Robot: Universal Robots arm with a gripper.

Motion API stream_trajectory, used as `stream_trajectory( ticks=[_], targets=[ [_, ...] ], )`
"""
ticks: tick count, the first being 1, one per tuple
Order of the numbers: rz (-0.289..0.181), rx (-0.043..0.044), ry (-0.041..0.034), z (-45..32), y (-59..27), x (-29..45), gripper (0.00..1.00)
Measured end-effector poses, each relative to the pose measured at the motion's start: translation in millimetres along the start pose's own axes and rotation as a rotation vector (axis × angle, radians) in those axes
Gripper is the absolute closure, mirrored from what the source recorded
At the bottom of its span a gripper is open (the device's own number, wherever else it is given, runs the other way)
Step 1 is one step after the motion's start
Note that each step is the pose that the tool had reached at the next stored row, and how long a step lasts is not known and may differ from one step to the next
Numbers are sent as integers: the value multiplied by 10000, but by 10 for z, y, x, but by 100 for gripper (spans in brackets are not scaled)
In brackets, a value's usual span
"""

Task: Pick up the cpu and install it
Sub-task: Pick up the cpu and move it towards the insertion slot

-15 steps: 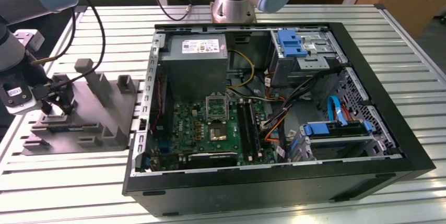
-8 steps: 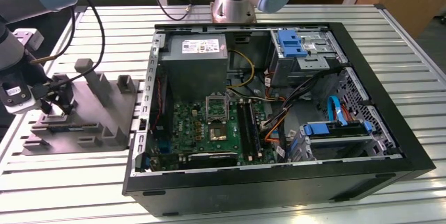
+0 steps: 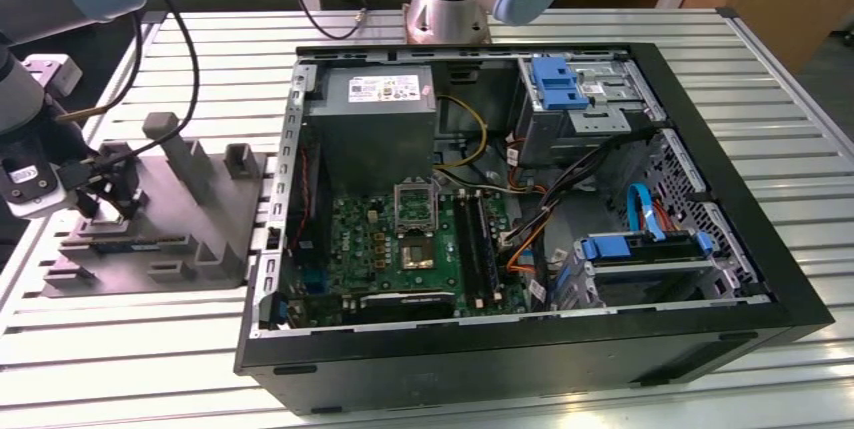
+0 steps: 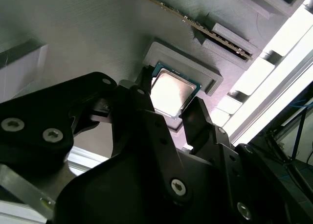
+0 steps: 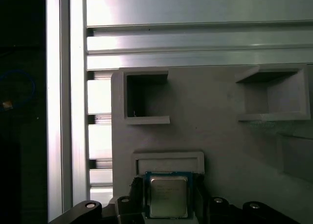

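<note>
1. The cpu (image 5: 168,197) is seen clamped between the gripper's (image 4: 170,94) black fingers (image 4: 195,119), one on each side.
2. It is held at a framed pocket of the grey moulded tray (image 3: 200,219).
3. The tray is set by the slatted table's (image 3: 134,349) edge at the exterior view's left, beside the open computer case (image 3: 534,354).

Counts:
- Small flat square silvery-grey cpu (image 4: 171,91): one (same chip in both wrist views (image 5: 168,197)).
- Grey moulded plastic tray (image 3: 200,239): one.
- Black gripper (image 3: 114,207): one.
- Long dark memory stick with green edge (image 4: 205,28), second wrist view: one.
- Square pockets in tray, first wrist view: two, one pocket (image 5: 145,98), other pocket (image 5: 271,94).
- Black open computer case (image 3: 747,279): one.
- Green motherboard (image 3: 387,249): one.
- Silver-framed rectangular socket (image 3: 418,252): one.
- Grey box-shaped power supply (image 3: 380,99): one.
- Blue plastic drive brackets: two, one bracket (image 3: 557,84), other bracket (image 3: 638,247).
- Slatted metal table (image 3: 134,369): one.
</note>
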State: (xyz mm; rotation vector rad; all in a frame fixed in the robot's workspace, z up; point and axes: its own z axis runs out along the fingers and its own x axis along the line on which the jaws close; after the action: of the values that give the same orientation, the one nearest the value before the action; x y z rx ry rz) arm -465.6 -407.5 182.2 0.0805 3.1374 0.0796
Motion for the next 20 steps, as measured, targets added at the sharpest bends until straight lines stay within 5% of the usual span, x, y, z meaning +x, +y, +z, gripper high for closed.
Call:
stream_trajectory(
  ticks=[20],
  targets=[
    [0, 0, 0, -33, 1, 0, 53]
  ],
)
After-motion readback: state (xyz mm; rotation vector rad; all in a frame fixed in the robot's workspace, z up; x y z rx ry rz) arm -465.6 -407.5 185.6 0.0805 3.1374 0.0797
